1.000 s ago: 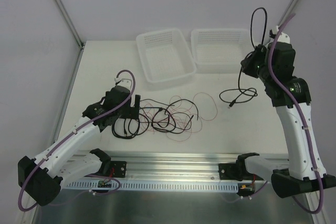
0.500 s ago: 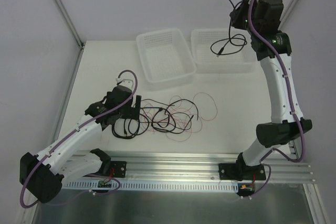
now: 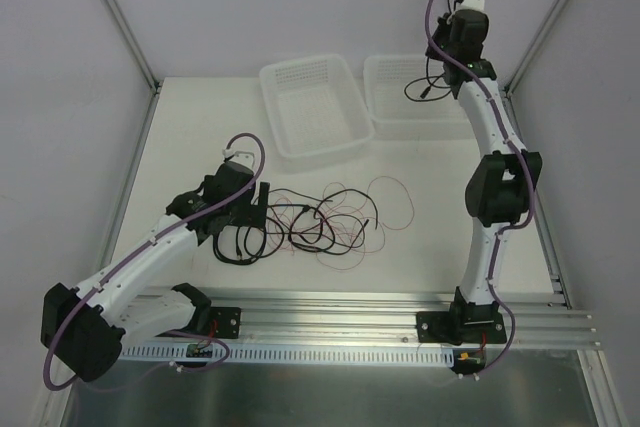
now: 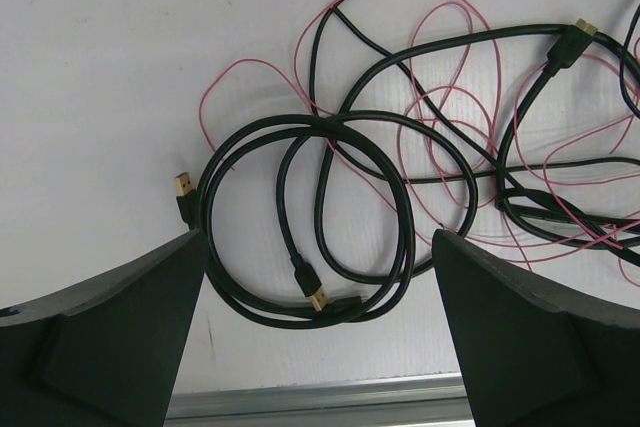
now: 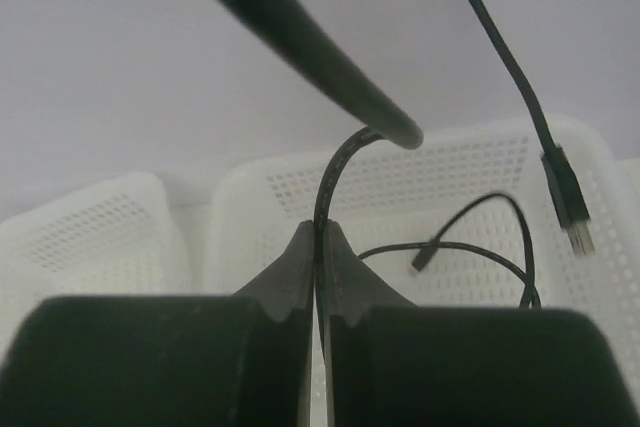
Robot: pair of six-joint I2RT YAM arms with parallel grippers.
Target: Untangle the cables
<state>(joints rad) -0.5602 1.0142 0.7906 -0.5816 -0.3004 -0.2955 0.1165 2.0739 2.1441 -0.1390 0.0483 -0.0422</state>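
While the overhead camera looks down, my left claw (image 3: pixel 256 209) sits low over the table (image 3: pixel 190 127) close to its near edge, spread wide at the left end of the tangled cables (image 3: pixel 335 219), a loose mess of black leads and fine red wire lying about midway along that edge. My right claw (image 3: pixel 447 62) is raised over the far right corner, above the right basket (image 3: pixel 400 125), and one black cable (image 3: pixel 422 87) hangs from it in a loop over that basket; the left basket (image 3: pixel 300 147) stands just beside, along the far edge. From my left wrist, both fingers (image 4: pixel 100 337) stand far apart and grip nothing; under the gap lies a coiled black lead (image 4: pixel 405 222) with a gold-tipped plug (image 4: pixel 183 187) near my left finger, and red wire (image 4: pixel 232 62) threads through the coil. From my right wrist, the fingertips (image 5: pixel 300 257) are pressed together, pinching the black cable, which rises from between them. Beyond, its loop and a small plug end (image 5: pixel 415 269) show against the basket's mesh; whether they touch it I cannot tell.
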